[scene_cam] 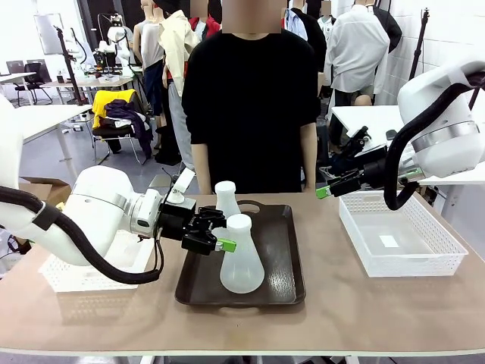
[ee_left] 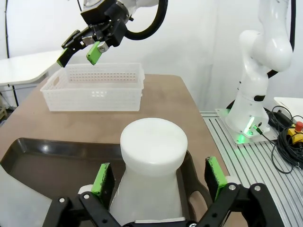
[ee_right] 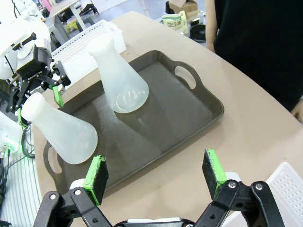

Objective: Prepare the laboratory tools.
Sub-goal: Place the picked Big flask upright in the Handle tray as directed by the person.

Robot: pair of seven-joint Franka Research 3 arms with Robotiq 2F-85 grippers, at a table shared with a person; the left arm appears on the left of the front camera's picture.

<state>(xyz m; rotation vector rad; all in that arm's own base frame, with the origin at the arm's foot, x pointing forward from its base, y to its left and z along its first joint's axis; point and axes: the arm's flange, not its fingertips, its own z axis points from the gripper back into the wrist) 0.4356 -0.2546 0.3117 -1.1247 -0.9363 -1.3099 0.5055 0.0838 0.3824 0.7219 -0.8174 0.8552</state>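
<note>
I'm bracketing the near flask [scene_cam: 242,258]'s neck on the tray [scene_cam: 284,280] with my left gripper [scene_cam: 220,241], jaws wide and not touching. Closing off-centre risks tipping it into the far flask [scene_cam: 226,200]. My right gripper [scene_cam: 326,190] is hovering open.

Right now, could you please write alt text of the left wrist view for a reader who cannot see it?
The left gripper is open, its green pads on either side of the neck of a frosted-white flask standing on a dark tray. Beyond it on the brown table sits a white lattice basket, with the open right gripper above it.
</note>
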